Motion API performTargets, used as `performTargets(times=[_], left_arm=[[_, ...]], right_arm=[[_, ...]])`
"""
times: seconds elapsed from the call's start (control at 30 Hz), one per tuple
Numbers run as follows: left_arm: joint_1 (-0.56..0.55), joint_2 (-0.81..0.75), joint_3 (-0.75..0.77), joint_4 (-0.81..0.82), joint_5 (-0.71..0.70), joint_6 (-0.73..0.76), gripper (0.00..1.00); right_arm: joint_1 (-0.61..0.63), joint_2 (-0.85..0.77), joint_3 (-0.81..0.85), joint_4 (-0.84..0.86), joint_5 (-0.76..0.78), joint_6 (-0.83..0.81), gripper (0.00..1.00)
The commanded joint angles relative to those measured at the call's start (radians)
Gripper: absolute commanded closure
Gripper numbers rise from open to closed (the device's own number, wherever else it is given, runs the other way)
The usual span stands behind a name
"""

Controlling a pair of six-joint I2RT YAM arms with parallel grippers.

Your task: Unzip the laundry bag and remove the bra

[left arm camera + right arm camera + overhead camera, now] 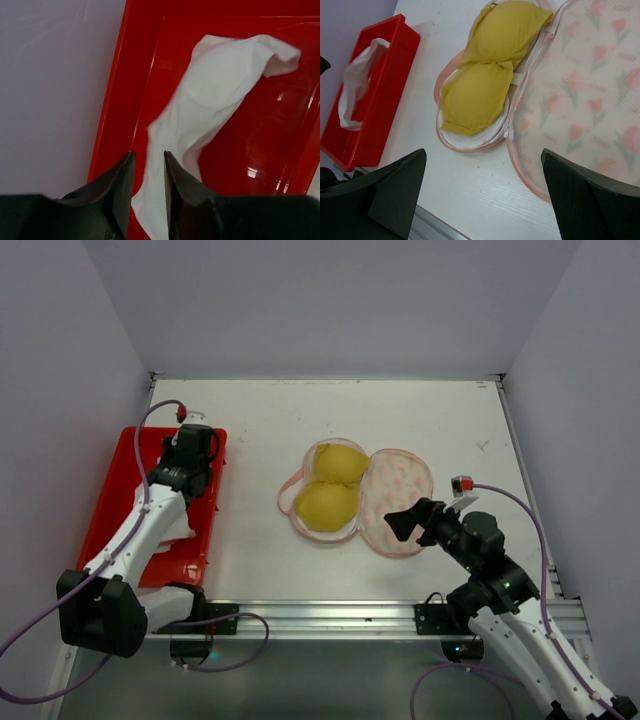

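The laundry bag [400,498] lies unzipped in the middle of the table, its printed pink flap [580,90] folded out to the right. The mustard-yellow bra [330,490] rests in the bag's left half, fully uncovered, and also shows in the right wrist view [490,75]. My right gripper [412,523] is wide open and empty, just in front of the flap's near edge; in its wrist view [483,155] bare table lies between the jaws. My left gripper [192,440] hovers over the red tray, jaws a narrow gap apart [149,155], holding nothing.
The red tray [110,500] stands at the table's left edge, against the side wall [50,90]. A white cloth [210,90] lies in it, also seen in the right wrist view [355,85]. A metal rail [330,615] runs along the near edge.
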Motion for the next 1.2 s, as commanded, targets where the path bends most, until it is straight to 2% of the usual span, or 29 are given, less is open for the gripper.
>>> performTargets(times=[0.0, 0.07, 0.1, 0.2, 0.23, 0.33, 0.37, 0.43, 0.47, 0.5, 0.57, 0.7, 0.77, 0.9, 1.17], left_arm=[[0.029, 0.014, -0.016, 0.051, -0.04, -0.05, 0.65], [0.04, 0.026, -0.016, 0.031, -0.064, -0.084, 0.56], [0.046, 0.031, -0.014, 0.023, -0.07, -0.116, 0.44], [0.049, 0.022, 0.013, -0.009, -0.061, -0.16, 0.24], [0.049, 0.02, 0.042, -0.036, -0.046, -0.186, 0.21], [0.047, -0.003, 0.092, -0.076, 0.136, -0.246, 0.15], [0.047, -0.01, 0.114, -0.076, 0.267, -0.268, 0.14], [0.046, -0.033, 0.13, -0.057, 0.42, -0.347, 0.11], [0.041, -0.049, 0.133, -0.026, 0.548, -0.428, 0.05], [0.034, -0.053, 0.133, -0.026, 0.599, -0.429, 0.03], [0.003, -0.063, 0.124, 0.051, 0.67, -0.528, 0.02], [-0.226, 0.004, 0.159, 0.145, 0.591, -0.627, 0.02], [-0.291, 0.06, 0.188, 0.174, 0.589, -0.673, 0.02], [-0.481, 0.268, 0.291, 0.197, 0.508, -0.696, 0.02], [-0.62, 0.642, 0.525, 0.197, 0.462, -0.691, 0.03]], right_arm=[[0.001, -0.019, 0.035, -0.001, -0.021, -0.016, 0.01], [0.001, -0.029, 0.032, -0.007, -0.021, -0.014, 0.01], [0.001, -0.034, 0.029, -0.011, -0.019, -0.014, 0.01], [0.001, -0.049, 0.023, -0.025, -0.009, -0.016, 0.01], [0.001, -0.055, 0.02, -0.028, -0.001, -0.016, 0.01], [-0.001, -0.066, 0.011, -0.033, 0.008, -0.017, 0.01], [0.001, -0.068, 0.009, -0.034, 0.017, -0.014, 0.01], [0.001, -0.06, 0.006, -0.033, 0.028, -0.007, 0.01], [-0.001, -0.054, 0.005, -0.033, 0.037, 0.001, 0.01], [0.001, -0.051, 0.005, -0.033, 0.042, 0.005, 0.01], [0.001, -0.043, 0.005, -0.041, 0.047, 0.01, 0.01], [0.001, -0.039, 0.005, -0.062, 0.094, 0.013, 0.01], [0.001, -0.046, 0.006, -0.074, 0.102, 0.013, 0.01], [0.001, -0.06, 0.002, -0.077, 0.103, 0.025, 0.01], [0.001, -0.046, -0.012, -0.061, 0.074, 0.052, 0.01]])
